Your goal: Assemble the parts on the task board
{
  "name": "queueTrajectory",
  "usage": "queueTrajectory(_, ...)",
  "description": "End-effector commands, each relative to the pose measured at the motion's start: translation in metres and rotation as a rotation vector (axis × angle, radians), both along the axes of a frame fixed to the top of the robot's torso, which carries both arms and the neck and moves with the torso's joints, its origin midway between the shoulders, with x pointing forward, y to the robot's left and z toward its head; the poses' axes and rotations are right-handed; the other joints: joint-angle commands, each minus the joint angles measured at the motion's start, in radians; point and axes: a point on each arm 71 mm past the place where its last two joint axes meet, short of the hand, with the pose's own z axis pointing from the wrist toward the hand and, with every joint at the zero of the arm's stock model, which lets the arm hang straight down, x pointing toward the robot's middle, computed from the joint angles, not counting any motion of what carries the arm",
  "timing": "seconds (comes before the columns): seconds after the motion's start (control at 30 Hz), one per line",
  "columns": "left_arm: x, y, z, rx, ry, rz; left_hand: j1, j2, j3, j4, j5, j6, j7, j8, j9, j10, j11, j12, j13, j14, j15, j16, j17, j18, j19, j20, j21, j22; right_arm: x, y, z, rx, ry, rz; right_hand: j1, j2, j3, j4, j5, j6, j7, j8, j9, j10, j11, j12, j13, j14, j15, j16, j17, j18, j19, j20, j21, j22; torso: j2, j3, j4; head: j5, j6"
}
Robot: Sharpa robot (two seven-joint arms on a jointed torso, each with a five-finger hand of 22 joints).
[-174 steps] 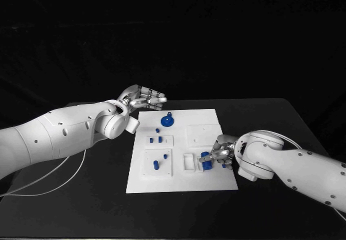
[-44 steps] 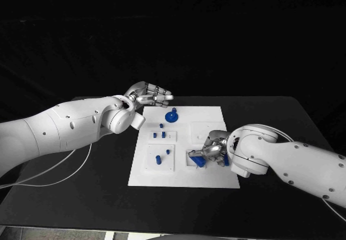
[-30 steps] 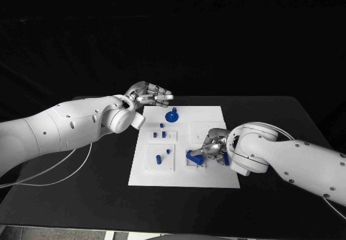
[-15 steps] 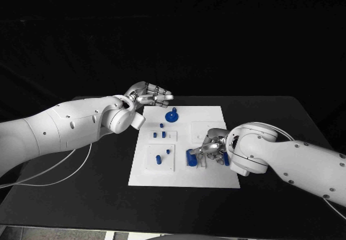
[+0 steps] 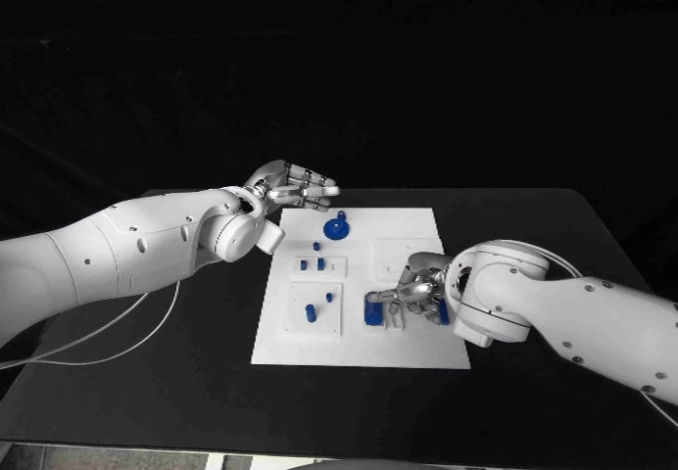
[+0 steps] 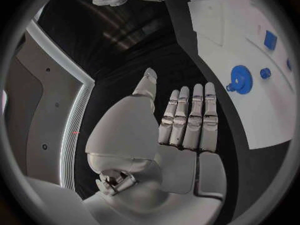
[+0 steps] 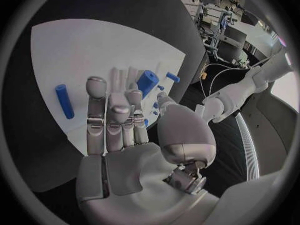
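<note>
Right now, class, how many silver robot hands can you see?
2. The left hand hovers, holding nothing, by the far left corner of the task board. The right hand is over its near right part, beside a blue part.

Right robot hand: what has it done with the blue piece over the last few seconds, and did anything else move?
The right robot hand moved the blue block a little toward the middle of the task board and laid it flat in the white tray. Its fingers are now curled, with the thumb on the block. The left robot hand, the blue gear and the small pegs stayed put.
</note>
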Motion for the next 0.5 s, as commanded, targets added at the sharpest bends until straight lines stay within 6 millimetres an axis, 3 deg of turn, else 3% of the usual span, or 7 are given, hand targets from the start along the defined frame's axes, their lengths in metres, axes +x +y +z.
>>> queueTrajectory(0.03, -0.0002, -0.0019, 0.0010, -0.005, -0.002, -0.013, 0.000, 0.006, -0.003, -0.001, 0.007, -0.004, 0.002, 0.005, 0.001, 0.002, 0.003, 0.001, 0.001, 0.000, 0.008, -0.003, 0.001, -0.013, -0.004, 0.003, 0.002, 0.000, -0.0018, 0.0015, 0.0007, -0.003, -0.001, 0.038, 0.031, -0.005, 0.005, -0.023, -0.005, 0.009, 0.000, 0.002, 0.002, 0.008, 0.000, -0.003, 0.002, 0.002, -0.004, 0.002, 0.001, -0.003, -0.002, -0.005, 0.004, 0.061, 0.000, 0.0000, 0.0005, -0.001, 0.000)
queueTrajectory(0.17, -0.0002, -0.0017, 0.0009, -0.004, -0.001, -0.012, 0.000, 0.006, -0.003, -0.001, 0.007, -0.004, 0.002, 0.005, 0.001, 0.002, 0.003, 0.001, 0.001, 0.000, 0.008, -0.003, 0.001, -0.013, -0.004, 0.003, 0.002, 0.000, -0.0042, 0.0020, 0.0018, 0.023, 0.000, 0.066, 0.086, -0.035, 0.017, -0.071, -0.005, 0.013, 0.000, 0.001, 0.004, 0.009, -0.001, -0.001, 0.004, 0.002, -0.003, -0.002, -0.001, -0.002, -0.003, -0.004, 0.000, 0.061, 0.000, 0.0004, 0.0007, 0.000, 0.002)
queueTrajectory(0.37, -0.0003, -0.0013, 0.0007, -0.004, 0.001, -0.012, 0.000, 0.011, -0.005, -0.005, 0.007, -0.004, 0.002, 0.005, 0.001, 0.001, 0.003, 0.001, 0.001, 0.000, 0.008, -0.003, 0.001, -0.013, -0.004, 0.003, 0.002, 0.000, -0.0087, 0.0008, 0.0023, 0.049, 0.009, 0.100, 0.103, -0.068, 0.038, -0.084, -0.005, 0.025, -0.003, 0.004, 0.013, 0.018, -0.002, 0.023, 0.019, 0.003, -0.005, -0.002, 0.000, -0.002, -0.002, -0.005, 0.006, 0.062, 0.001, 0.0008, -0.0008, 0.003, -0.001)
queueTrajectory(0.5, -0.0003, -0.0011, 0.0007, -0.004, 0.001, -0.012, 0.000, 0.011, -0.005, -0.005, 0.007, -0.004, 0.002, 0.005, 0.001, 0.001, 0.003, 0.001, 0.001, 0.000, 0.008, -0.003, 0.001, -0.013, -0.004, 0.003, 0.002, 0.000, -0.0103, 0.0003, 0.0013, 0.049, 0.020, 0.115, 0.129, -0.079, 0.037, -0.102, -0.005, 0.032, -0.005, 0.003, 0.029, 0.021, -0.004, 0.039, 0.031, 0.003, -0.006, -0.001, 0.002, -0.004, -0.001, -0.006, 0.011, 0.063, 0.000, 0.0003, -0.0011, 0.004, -0.002)
